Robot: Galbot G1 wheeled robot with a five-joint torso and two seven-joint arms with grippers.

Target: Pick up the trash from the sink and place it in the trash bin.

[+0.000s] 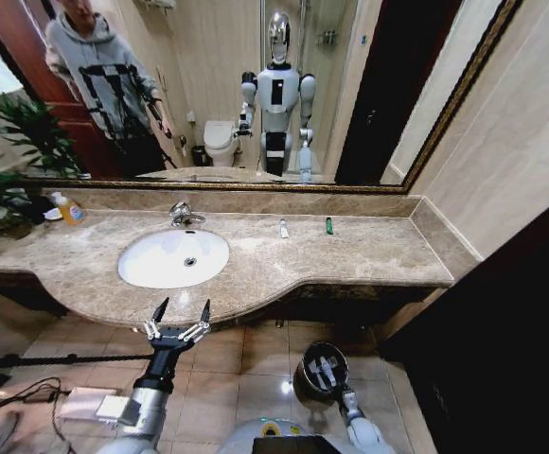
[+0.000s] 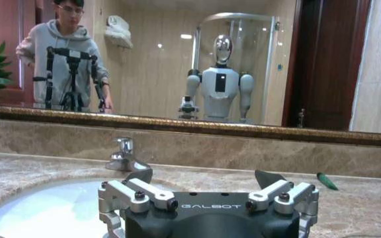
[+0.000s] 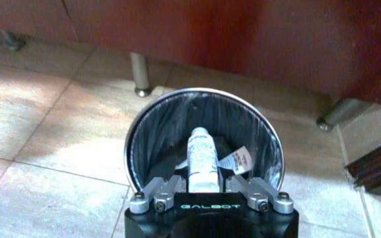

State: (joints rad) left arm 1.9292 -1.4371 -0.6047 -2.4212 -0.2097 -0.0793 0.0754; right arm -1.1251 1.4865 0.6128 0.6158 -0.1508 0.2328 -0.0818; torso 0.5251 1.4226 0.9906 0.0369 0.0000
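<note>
The word "GALBOT" can be read in pale capitals on the dark housing of the left tool, centred just behind its two finger mounts. The same "GALBOT" wordmark stands on the black housing of the right tool, again between the finger mounts (light lettering on dark, as on the other arm). The white tube and the crumpled wrapper bear faint printing too blurred to read.

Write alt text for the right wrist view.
The right gripper holds a white tube upright over the open mouth of the round glossy black trash bin, which already contains a crumpled white wrapper. The bin stands on beige floor tiles beside a dark wooden cabinet.
</note>
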